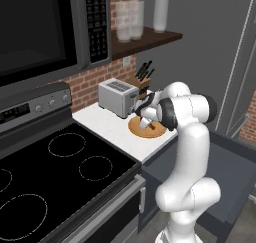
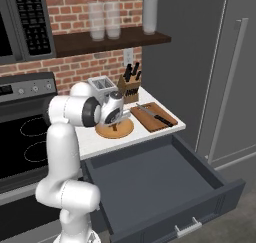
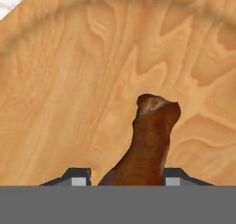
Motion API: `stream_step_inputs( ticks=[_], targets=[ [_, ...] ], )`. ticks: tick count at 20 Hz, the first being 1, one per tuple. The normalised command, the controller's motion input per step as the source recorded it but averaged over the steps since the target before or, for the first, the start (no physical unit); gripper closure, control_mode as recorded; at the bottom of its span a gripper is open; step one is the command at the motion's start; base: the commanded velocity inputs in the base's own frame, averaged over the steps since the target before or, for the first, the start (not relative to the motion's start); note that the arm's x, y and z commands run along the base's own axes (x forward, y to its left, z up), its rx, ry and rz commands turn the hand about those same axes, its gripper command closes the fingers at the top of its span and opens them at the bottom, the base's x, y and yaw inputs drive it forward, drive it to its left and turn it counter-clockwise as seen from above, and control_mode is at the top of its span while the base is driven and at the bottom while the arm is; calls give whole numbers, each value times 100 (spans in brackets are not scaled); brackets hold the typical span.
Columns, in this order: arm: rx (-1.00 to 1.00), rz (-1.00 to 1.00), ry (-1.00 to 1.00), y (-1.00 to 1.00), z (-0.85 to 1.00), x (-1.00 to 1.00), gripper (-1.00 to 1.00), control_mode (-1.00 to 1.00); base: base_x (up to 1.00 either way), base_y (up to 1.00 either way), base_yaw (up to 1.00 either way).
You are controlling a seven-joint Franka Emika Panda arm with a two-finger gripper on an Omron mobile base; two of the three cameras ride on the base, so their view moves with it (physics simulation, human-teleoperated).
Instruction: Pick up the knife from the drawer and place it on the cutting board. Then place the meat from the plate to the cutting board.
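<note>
**Closing in on the drumstick, with the knife laid on the board**

Hanging low over the round, tan-orange wooden plate (image 2: 100, 132), the white arm's two-finger gripper (image 3: 125, 176) brackets the small dark-brown drumstick-shaped piece of meat (image 3: 150, 140), one dark fingertip on each side of its thick end. In the hand view the tips stand just beside the meat, narrowed around it, but whether they press on it cannot be told, so a firm hold is not confirmed. The meat lies on the plate's wood-grained face, its pale-capped narrow end pointing away from the fingers. The small dark-handled knife with its slim grey blade (image 2: 154, 115) lies on the rectangular reddish-brown wooden cutting board (image 2: 167, 122), which sits on the white counter (image 1: 107, 129) just beside the plate. Below it, the wide slate-grey drawer with a silver bar handle (image 2: 150, 179) stands pulled out. A silver toaster (image 1: 117, 97) and a wooden knife block (image 2: 131, 89) stand behind the plate, against the brick wall.

By its looks the meat should be light and fairly firm, yet rounded and tapering, so it could roll or squirt out of a pinch near the thin end. The broad, fleshy part that the fingers flank seems the safer place to grip, squarely across its width.
</note>
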Motion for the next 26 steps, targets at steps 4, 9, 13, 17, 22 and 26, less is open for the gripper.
stream_step_inputs(
  ticks=[4,9,13,17,22,26],
  targets=[
    [0,0,-13,-25,50,-14,100,-100,0,0,0],
    [0,-5,-1,-46,52,0,100,-100,0,0,0],
    [0,-2,0,-38,54,1,100,-100,0,0,0],
    [0,-1,1,-45,45,11,100,-100,0,0,0],
    [0,0,0,-54,10,22,100,-100,0,0,0],
    [0,0,0,-48,-1,27,100,-100,0,0,0]
  ],
)
